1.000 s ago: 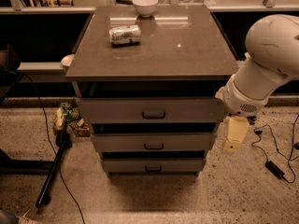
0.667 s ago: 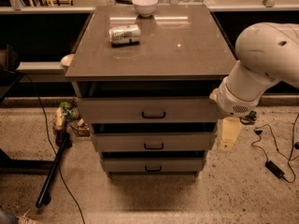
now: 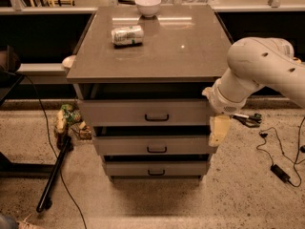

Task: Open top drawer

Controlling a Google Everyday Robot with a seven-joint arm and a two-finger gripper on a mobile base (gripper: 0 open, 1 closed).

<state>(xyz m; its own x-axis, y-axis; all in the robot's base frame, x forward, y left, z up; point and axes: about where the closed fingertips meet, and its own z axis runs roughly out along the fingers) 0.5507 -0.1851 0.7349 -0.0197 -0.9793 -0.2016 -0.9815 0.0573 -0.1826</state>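
Tool (image 3: 219, 130) hangs pointing down by the right edge of the shut top drawer (image 3: 119, 112), well apart from its black handle (image 3: 157, 117); we judge it is moving left toward the drawer front. We cannot tell whether it is spread or pressed together.

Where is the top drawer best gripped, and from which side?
Grip the black pull handle centred on the top drawer front, coming straight from the front: it is a small horizontal pull on a flat face. The pincer hangs right of the drawer, slightly lower.
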